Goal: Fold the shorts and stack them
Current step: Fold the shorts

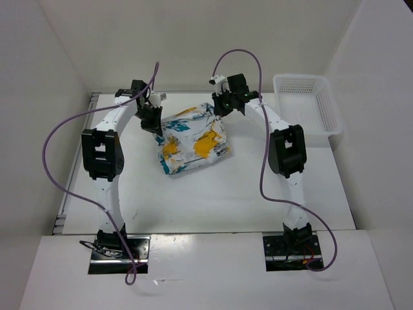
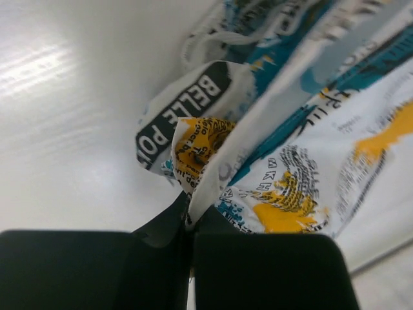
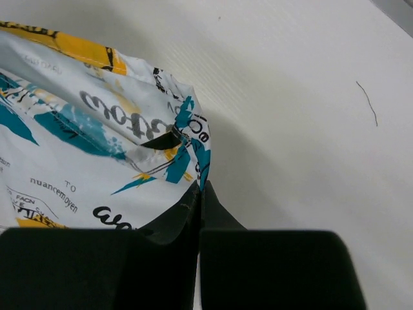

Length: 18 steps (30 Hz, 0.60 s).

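The shorts [image 1: 191, 140] hang between my grippers over the white table, printed in teal, yellow-orange and black. At their far left corner my left gripper [image 1: 155, 126] is shut on a pinched fold of the cloth [image 2: 193, 194]. My right gripper [image 1: 222, 106] is shut on the far right corner, with the teal-edged hem [image 3: 203, 171] caught between its closed jaws. In the left wrist view the shorts [image 2: 297, 129] spread to the right; in the right wrist view the shorts [image 3: 71, 148] spread to the left.
A white plastic mesh basket [image 1: 307, 103] stands at the far right of the table. Purple cables [image 1: 58, 135] loop off both arms. The white table [image 1: 213, 200] reaches to walls at the back and sides.
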Motion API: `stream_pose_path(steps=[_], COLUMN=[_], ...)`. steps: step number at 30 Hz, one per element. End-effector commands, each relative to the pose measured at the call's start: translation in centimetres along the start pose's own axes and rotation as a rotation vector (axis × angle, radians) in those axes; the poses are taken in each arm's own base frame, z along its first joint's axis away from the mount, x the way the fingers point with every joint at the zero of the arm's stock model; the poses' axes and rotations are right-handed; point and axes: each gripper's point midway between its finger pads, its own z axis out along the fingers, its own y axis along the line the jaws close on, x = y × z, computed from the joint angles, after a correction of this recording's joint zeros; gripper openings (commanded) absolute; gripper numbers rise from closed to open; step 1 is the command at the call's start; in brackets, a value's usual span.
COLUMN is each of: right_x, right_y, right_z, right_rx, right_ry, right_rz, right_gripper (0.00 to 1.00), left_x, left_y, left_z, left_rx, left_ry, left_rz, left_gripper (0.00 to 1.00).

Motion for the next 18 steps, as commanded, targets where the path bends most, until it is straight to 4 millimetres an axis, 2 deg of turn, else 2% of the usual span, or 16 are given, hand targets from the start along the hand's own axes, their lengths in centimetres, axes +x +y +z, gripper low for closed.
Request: stream_pose_path(steps=[1, 3, 4, 5, 6, 7, 9, 10, 11, 12, 14, 16, 17, 18], right_x=[-1.9, -1.3, -1.7, -1.2, -1.6, -1.7, -2.0, -2.2, -2.8, -2.8, -4.1, -5.8, -5.5, -5.5], right_y=[-2.3, -2.7, -2.8, -2.8, -2.8, -2.1, -2.3, -2.5, -3.0, -3.3, -4.1, -4.4, -4.5, -4.2], right_z=[0.6, 1.5, 1.3, 1.8, 1.7, 1.9, 1.8, 1.8, 1.6, 1.5, 0.2, -1.5, -2.0, -2.6], right_rx=[0.087, 0.097, 0.098, 0.096, 0.098, 0.089, 0.099, 0.112, 0.142, 0.157, 0.220, 0.261, 0.274, 0.273], right_ry=[-0.063, -0.057, -0.065, -0.055, -0.063, -0.063, -0.070, -0.078, -0.093, -0.091, -0.118, -0.154, -0.145, -0.148], right_rz=[-0.001, 0.001, -0.002, 0.011, 0.008, 0.013, 0.019, 0.031, 0.044, 0.045, 0.052, 0.044, 0.047, 0.059], right_gripper=[0.00, 0.00, 0.00, 0.04, 0.11, 0.26, 0.47, 0.54, 0.57, 0.59, 0.66, 0.66, 0.66, 0.66], left_x=[-2.4, -2.6, -2.7, -2.7, -2.7, -2.7, -2.7, -2.9, -2.9, -3.3, -4.1, -4.6, -4.8, -4.9], left_y=[2.7, 2.9, 3.3, 3.4, 3.4, 3.7, 3.9, 3.7, 3.9, 3.5, 4.6, 5.7, 5.5, 5.8], left_z=[0.2, 0.7, 0.9, 0.9, 0.9, 0.9, 0.8, 0.4, 0.4, -0.6, -2.3, -3.8, -4.3, -5.7], left_rx=[-0.119, -0.141, -0.158, -0.167, -0.167, -0.179, -0.193, -0.194, -0.203, -0.205, -0.239, -0.265, -0.266, -0.274], left_ry=[-0.046, -0.041, -0.039, -0.038, -0.038, -0.037, -0.036, -0.046, -0.046, -0.069, -0.112, -0.148, -0.162, -0.184], left_rz=[0.015, 0.024, 0.023, 0.023, 0.023, 0.023, 0.022, 0.026, 0.025, 0.032, 0.021, 0.005, 0.009, 0.001], left_gripper=[0.02, 0.05, 0.08, 0.11, 0.18, 0.23, 0.34, 0.47, 0.51, 0.55, 0.61, 0.67, 0.72, 0.72])
